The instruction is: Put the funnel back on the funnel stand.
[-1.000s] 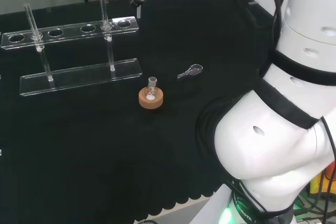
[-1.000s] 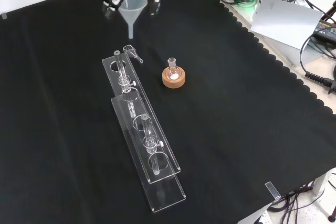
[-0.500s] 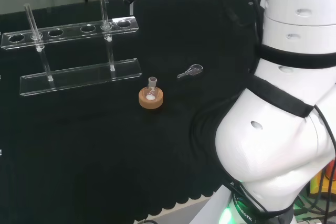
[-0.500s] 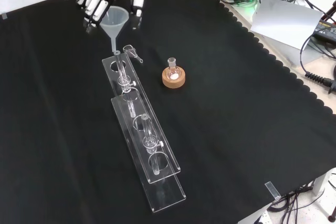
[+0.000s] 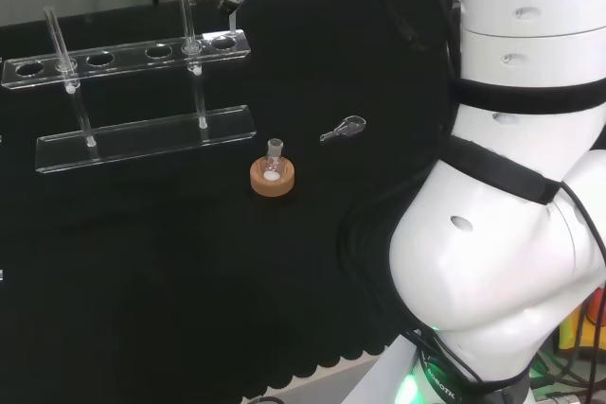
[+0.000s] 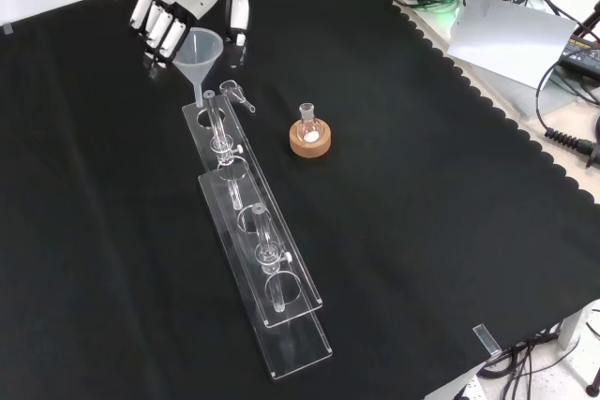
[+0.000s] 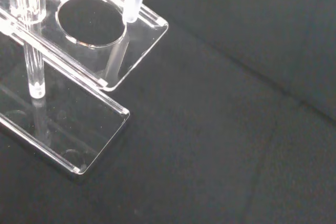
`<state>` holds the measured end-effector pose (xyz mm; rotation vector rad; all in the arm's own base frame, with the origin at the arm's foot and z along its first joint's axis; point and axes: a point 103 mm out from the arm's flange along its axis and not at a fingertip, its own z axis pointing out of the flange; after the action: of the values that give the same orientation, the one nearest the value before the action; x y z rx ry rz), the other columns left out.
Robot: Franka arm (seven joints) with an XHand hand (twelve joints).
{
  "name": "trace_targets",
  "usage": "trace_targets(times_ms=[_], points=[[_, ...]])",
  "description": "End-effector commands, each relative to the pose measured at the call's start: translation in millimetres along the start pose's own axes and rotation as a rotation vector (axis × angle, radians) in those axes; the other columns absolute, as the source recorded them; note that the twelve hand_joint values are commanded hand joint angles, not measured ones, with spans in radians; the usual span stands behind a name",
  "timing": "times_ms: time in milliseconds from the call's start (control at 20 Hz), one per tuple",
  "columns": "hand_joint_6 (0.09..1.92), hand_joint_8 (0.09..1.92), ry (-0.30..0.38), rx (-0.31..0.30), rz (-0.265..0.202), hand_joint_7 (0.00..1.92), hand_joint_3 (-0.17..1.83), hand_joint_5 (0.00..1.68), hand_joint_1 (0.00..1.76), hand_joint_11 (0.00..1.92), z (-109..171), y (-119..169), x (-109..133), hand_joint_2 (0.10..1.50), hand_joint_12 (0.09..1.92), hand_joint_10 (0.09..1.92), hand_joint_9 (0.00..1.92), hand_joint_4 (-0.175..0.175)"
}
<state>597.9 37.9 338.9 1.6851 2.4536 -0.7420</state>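
Head view: taken from behind and above the arm's base, facing out over the big white arm links (image 5: 511, 234) on the right toward the black cloth (image 5: 142, 262). Front view: set opposite, in front of the arm, angled down on the same cloth (image 6: 422, 185), roughly a quarter turn from the head view. Shared by both: the long clear acrylic two-tier stand with round holes (image 5: 142, 134) (image 6: 258, 269) and the round cork ring holding a small glass flask (image 5: 273, 177) (image 6: 310, 139). Wrist view: very near, looking down on one end of that stand (image 7: 105, 40), with the clear funnel's stem tip (image 7: 134, 1) close to the lens.
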Motion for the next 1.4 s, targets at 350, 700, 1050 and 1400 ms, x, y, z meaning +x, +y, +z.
trace_targets(times_ms=[350, 700, 1050, 1400], points=[[0.11, 0.64, 0.003, 0.011, -0.017, 0.54, -0.17, 0.53, 0.68, 0.50, 5.6, 7.9, 5.3, 1.02, 1.27, 0.52, 0.80, -0.021], [0.11, 0.64, 0.009, 0.019, -0.024, 0.54, -0.17, 0.52, 0.68, 0.50, 11.7, 13.2, 8.2, 1.02, 1.27, 0.52, 0.80, -0.023], [0.09, 0.63, 0.009, 0.025, -0.028, 0.51, -0.17, 0.46, 0.68, 0.50, 17.8, 19.4, 12.9, 1.02, 1.27, 0.51, 0.80, -0.034], [0.09, 0.64, 0.012, 0.029, -0.032, 0.49, -0.17, 0.45, 0.68, 0.50, 19.3, 21.4, 14.2, 1.02, 1.27, 0.51, 0.79, -0.036]])
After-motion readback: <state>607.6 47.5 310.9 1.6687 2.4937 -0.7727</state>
